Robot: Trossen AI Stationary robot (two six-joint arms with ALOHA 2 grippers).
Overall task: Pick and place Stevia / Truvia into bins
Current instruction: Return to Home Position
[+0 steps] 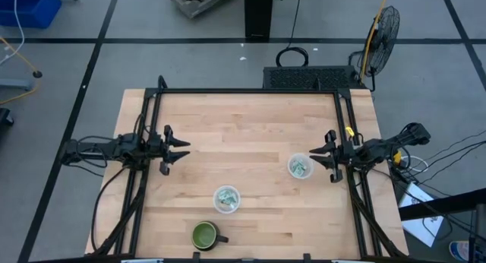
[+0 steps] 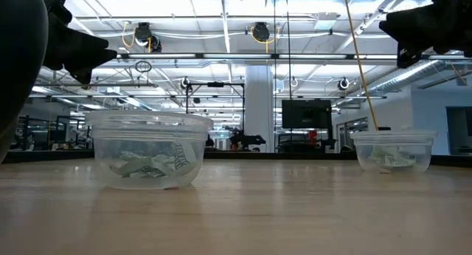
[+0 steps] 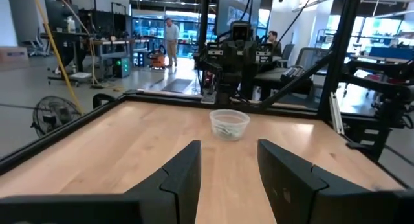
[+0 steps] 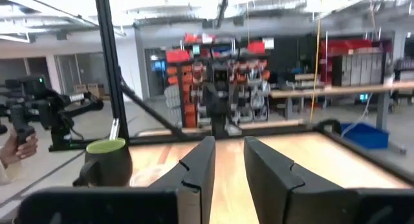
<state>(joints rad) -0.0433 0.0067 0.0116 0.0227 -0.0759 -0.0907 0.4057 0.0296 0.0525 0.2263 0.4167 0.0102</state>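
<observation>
Two clear plastic cups stand upright on their bases on the wooden table. One cup (image 1: 226, 199) (image 2: 147, 159) is near the table's middle front. The other cup (image 1: 300, 166) (image 2: 392, 152) (image 3: 229, 123) stands toward the right. Pale green and white packets (image 2: 151, 165) (image 1: 301, 168) lie crumpled inside both cups; I see no loose packet on the table. My left gripper (image 1: 185, 150) (image 3: 228, 175) hovers open at the left side, well above the table. My right gripper (image 1: 312, 156) (image 4: 228, 166) hovers open just right of the right cup, also raised.
A dark green mug (image 1: 205, 234) (image 4: 107, 162) stands near the table's front edge, left of centre. A black frame (image 1: 250, 90) runs along the table's far and side edges. A person's hand (image 4: 13, 149) shows beyond the table. Bare wood (image 1: 243, 130) lies between the arms.
</observation>
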